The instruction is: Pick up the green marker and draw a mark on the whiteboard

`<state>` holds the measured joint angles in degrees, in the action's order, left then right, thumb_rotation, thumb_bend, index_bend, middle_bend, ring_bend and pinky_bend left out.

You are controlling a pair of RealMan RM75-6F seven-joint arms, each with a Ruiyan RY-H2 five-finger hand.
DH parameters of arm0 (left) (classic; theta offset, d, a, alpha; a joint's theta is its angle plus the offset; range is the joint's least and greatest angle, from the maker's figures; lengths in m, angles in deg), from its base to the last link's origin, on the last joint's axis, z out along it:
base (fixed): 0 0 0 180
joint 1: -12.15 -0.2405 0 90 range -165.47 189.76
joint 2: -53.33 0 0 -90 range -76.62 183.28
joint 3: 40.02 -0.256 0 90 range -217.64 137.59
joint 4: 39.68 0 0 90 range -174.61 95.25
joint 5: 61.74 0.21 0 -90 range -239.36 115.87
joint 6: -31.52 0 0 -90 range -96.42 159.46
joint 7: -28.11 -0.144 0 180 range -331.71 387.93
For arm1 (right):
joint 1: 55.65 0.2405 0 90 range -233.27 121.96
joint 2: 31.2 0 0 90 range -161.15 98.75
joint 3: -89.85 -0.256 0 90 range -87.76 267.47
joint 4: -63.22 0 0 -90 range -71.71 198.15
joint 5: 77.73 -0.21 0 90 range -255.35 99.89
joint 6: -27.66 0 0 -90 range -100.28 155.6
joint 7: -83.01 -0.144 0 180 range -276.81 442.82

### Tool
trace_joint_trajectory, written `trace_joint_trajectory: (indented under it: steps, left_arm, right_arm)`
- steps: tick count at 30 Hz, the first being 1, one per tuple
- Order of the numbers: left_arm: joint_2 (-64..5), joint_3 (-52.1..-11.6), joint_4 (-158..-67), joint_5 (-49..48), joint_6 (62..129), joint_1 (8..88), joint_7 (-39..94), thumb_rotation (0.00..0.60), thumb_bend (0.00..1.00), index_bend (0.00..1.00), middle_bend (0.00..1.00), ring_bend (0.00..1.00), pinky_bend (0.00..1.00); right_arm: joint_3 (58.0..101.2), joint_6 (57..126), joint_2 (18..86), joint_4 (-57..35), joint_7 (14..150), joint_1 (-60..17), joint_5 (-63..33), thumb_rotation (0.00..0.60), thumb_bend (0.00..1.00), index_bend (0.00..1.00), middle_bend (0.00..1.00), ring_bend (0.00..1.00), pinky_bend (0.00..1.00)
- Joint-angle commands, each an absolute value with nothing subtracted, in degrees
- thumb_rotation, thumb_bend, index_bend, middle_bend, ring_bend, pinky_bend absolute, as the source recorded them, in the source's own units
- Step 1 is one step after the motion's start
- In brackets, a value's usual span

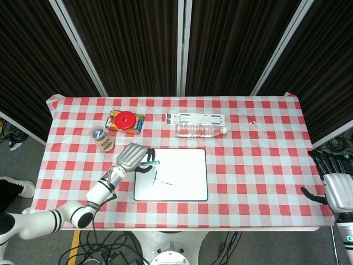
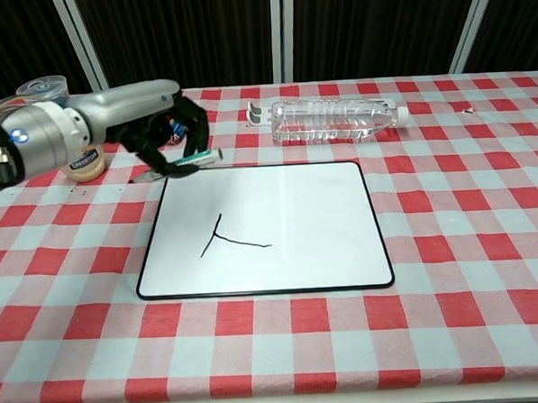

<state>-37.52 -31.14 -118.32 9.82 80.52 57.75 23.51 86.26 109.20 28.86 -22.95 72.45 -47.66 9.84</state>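
bottle (image 2: 335, 118) behind whiteboard (image 2: 278, 201) — apart

Overhead head view; low frontal chest view

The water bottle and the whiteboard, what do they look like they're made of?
The water bottle looks like thin clear plastic: see-through, ribbed, glinting, with a white cap. It lies on its side. The whiteboard has a smooth, glossy white face, probably coated board or plastic, with a thin dark rim that could be plastic or rubber. A dark line is drawn on it.
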Motion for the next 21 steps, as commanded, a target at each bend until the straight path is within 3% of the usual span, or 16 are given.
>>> trace_joint_trajectory:
  steps: [1,11,18,21]
  left_arm:
    - [-33.7,-36.1,-120.7,6.0,82.3,54.5,11.9,0.6,0.44,0.54,0.55,0.8,0.79]
    - [-34.8,-37.8,-119.8,-1.8,85.0,53.6,-4.3,0.6,0.44,0.52,0.52,0.79,0.74]
    - [-34.0,-37.8,-123.1,-8.7,84.5,54.2,-10.6,0.6,0.39,0.18,0.29,0.68,0.66]
    - [-30.9,-37.1,-128.6,-8.1,87.9,52.6,-8.8,0.6,0.37,0.14,0.22,0.59,0.64]
  right_arm:
    - [86.3,109.3,28.9,-23.0,72.6,-47.7,10.0,0.6,0.09,0.0,0.09,0.0,0.0]
    - [86.6,109.6,28.9,-23.5,73.1,-48.0,10.1,0.6,0.09,0.0,0.09,0.0,0.0]
    - [86.7,110.1,28.9,-23.2,72.7,-48.5,9.6,0.6,0.09,0.0,0.09,0.0,0.0]
    - [86.7,110.6,28.6,-23.1,72.4,-48.9,9.5,0.6,0.09,0.0,0.09,0.0,0.0]
